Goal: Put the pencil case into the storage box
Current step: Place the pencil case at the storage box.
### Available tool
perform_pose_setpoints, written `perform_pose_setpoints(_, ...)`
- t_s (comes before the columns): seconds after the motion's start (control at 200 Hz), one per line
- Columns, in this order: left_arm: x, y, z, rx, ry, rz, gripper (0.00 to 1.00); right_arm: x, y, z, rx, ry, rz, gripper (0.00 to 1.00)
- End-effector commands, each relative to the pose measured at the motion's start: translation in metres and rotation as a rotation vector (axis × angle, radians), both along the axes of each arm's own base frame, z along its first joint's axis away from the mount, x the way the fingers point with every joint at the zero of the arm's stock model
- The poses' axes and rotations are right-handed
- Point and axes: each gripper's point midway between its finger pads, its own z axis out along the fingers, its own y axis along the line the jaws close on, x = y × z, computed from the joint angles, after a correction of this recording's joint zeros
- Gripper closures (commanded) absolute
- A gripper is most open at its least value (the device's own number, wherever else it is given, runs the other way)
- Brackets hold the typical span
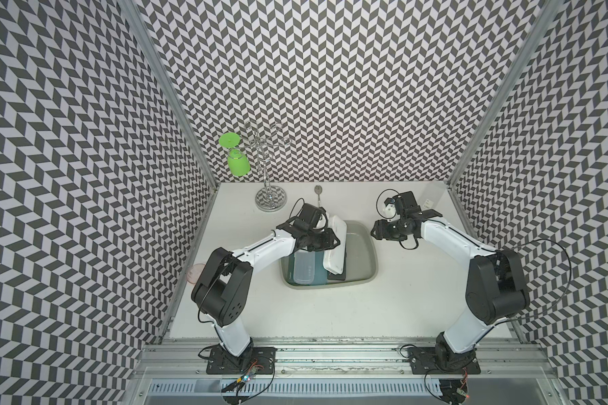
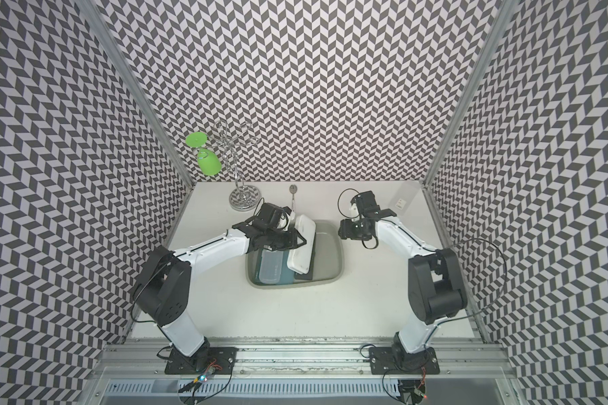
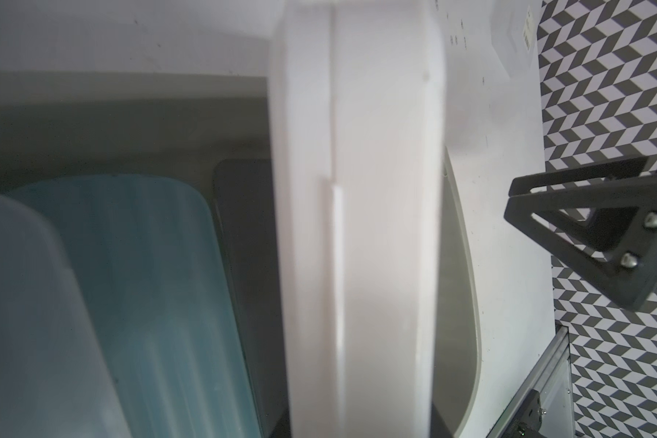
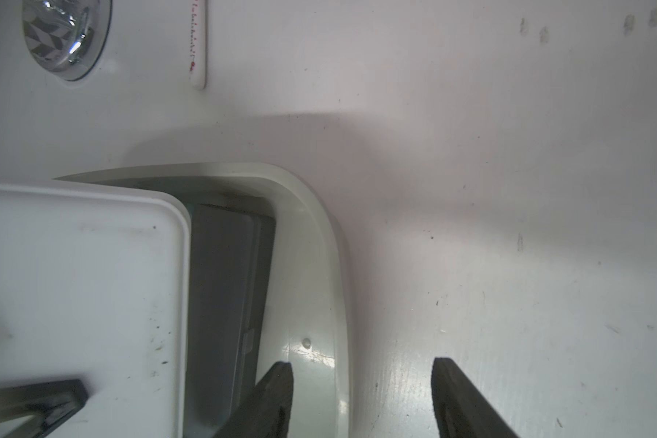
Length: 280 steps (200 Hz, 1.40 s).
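Grey-olive storage box (image 1: 360, 256), frame centre, already holds flat cases (image 1: 304, 270); over them slants the white pencil case (image 1: 336, 245), clenched by the left pincer (image 1: 325, 242), probably for lowering inside. Beyond, the right pincer (image 4: 361, 366) hangs released over its upper-right rim.

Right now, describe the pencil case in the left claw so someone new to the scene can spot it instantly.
Find the grey-olive storage box at the middle of the white table; it holds four cases. The left claw grips the one tilted over a dark grey case, beside a frosted clear case stacked on a teal one. It is the only opaque white case.
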Motion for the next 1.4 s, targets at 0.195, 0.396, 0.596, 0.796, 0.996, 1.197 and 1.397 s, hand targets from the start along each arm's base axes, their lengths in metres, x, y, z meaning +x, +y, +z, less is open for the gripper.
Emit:
perform_pose_setpoints(0.195, -0.006, 0.022, -0.024, 0.016, 0.007, 0.017, 0.68, -0.007, 0.089, 0.029, 0.174, -0.053, 0.163, 0.42)
perform_pose_setpoints(0.396, -0.008, 0.025, -0.042, 0.030, 0.036, 0.027, 0.68, -0.018, 0.104, 0.008, 0.190, 0.015, 0.191, 0.44)
perform_pose_setpoints(0.596, -0.011, 0.031, -0.060, 0.079, 0.077, 0.040, 0.65, -0.025, 0.111, -0.012, 0.167, 0.053, 0.209, 0.44)
perform_pose_setpoints(0.796, -0.015, 0.040, -0.075, 0.137, 0.105, 0.053, 0.60, -0.029, 0.123, -0.028, 0.166, 0.077, 0.227, 0.44)
perform_pose_setpoints(0.996, -0.012, 0.046, -0.070, 0.175, 0.102, 0.065, 0.48, -0.029, 0.134, -0.038, 0.170, 0.094, 0.241, 0.44)
perform_pose_setpoints(1.197, -0.001, 0.052, -0.044, 0.226, 0.061, 0.084, 0.24, -0.030, 0.135, -0.042, 0.166, 0.099, 0.239, 0.44)
perform_pose_setpoints(1.397, 0.005, 0.051, -0.019, 0.232, 0.029, 0.083, 0.00, -0.030, 0.136, -0.045, 0.169, 0.099, 0.241, 0.44)
